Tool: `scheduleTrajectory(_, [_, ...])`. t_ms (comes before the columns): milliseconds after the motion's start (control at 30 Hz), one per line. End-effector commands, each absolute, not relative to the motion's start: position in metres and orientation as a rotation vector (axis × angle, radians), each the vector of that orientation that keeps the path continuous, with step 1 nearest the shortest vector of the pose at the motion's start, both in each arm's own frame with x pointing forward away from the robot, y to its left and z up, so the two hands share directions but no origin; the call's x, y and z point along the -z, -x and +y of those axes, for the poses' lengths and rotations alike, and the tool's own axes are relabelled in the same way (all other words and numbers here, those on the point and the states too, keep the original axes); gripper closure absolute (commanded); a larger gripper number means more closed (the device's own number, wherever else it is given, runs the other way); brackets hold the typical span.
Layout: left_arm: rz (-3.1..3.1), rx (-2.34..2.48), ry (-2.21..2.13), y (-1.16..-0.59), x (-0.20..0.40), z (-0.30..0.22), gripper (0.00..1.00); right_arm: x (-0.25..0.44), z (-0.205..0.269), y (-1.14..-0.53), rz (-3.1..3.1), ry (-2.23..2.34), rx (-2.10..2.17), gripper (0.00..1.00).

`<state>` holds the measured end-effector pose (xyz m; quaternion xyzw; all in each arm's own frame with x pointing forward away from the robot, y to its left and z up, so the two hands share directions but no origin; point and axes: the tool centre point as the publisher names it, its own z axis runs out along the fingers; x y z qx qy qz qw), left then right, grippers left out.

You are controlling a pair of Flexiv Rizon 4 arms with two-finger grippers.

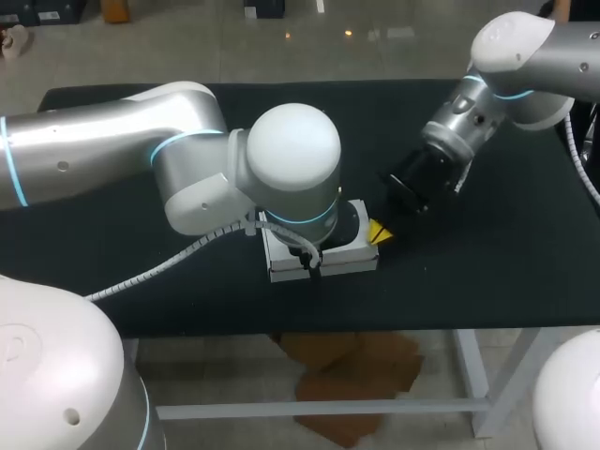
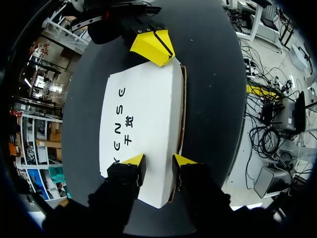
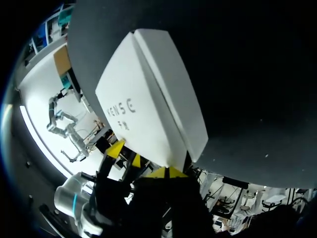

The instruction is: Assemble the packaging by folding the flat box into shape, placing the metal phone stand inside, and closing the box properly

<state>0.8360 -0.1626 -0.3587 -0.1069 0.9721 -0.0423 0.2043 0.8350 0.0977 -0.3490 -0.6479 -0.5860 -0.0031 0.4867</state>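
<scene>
Left gripper (image 2: 153,166) hangs over one end of the white box (image 2: 143,124), its 2 fingers a narrow gap apart with nothing between them, tips resting on or just above the lid. At the far end of the box the right gripper (image 2: 151,47) has its 2 yellow tips pinched together, most likely on the box's end edge. In the head view the box (image 1: 286,264) sits in the lower middle of the frame on the black desk (image 1: 487,281), mostly hidden under the left wrist, with the right gripper (image 1: 380,232) just beside its right end. Folding looks done: the box stands in shape with the lid down. No stand is in view, so it is probably inside, though that cannot be checked. A thin brown slit (image 2: 183,114) runs along one long side beside the left gripper, suggesting the lid is not fully seated. What remains, I judge, is pressing that side home and drawing both arms off.
</scene>
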Motion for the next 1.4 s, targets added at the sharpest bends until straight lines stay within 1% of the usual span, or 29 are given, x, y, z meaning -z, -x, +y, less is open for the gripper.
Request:
scheduleTrajectory(33, [2.7, 0.132, 0.296, -0.83, 0.351, -0.158, 0.59, 0.35, 0.099, -0.836, -1.426, 1.575, 0.005, 1.0])
scheduleTrajectory(133, [2.688, 0.174, 0.299, -0.825, 0.343, -0.154, 0.55, 0.352, 0.099, -0.836, -1.426, 1.574, 0.005, 1.0])
scheduleTrajectory(200, [2.685, 0.233, 0.304, -0.822, 0.334, -0.15, 0.54, 0.352, 0.099, -0.836, -1.425, 1.575, 0.004, 1.0])
scheduleTrajectory(267, [2.688, 0.314, 0.312, -0.82, 0.325, -0.145, 0.57, 0.352, 0.099, -0.836, -1.425, 1.574, 0.004, 1.0])
scheduleTrajectory(300, [2.689, 0.349, 0.315, -0.819, 0.32, -0.143, 0.6, 0.352, 0.099, -0.836, -1.425, 1.574, 0.004, 1.0])
scheduleTrajectory(333, [2.69, 0.372, 0.322, -0.818, 0.316, -0.142, 0.7, 0.352, 0.099, -0.836, -1.425, 1.575, 0.004, 1.0])
scheduleTrajectory(400, [2.704, 0.42, 0.341, -0.818, 0.311, -0.14, 1.0, 0.352, 0.099, -0.836, -1.425, 1.575, 0.004, 1.0])
scheduleTrajectory(600, [2.752, 0.504, 0.414, -0.823, 0.309, -0.137, 1.0, 0.353, 0.099, -0.836, -1.424, 1.574, 0.006, 1.0])
scheduleTrajectory(933, [2.807, 0.567, 0.486, -0.833, 0.335, -0.134, 1.0, 0.353, 0.101, -0.835, -1.428, 1.572, 0.005, 1.0])
scheduleTrajectory(1400, [2.845, 0.561, 0.492, -0.829, 0.354, -0.134, 1.0, 0.354, 0.101, -0.834, -1.427, 1.57, 0.001, 1.0])
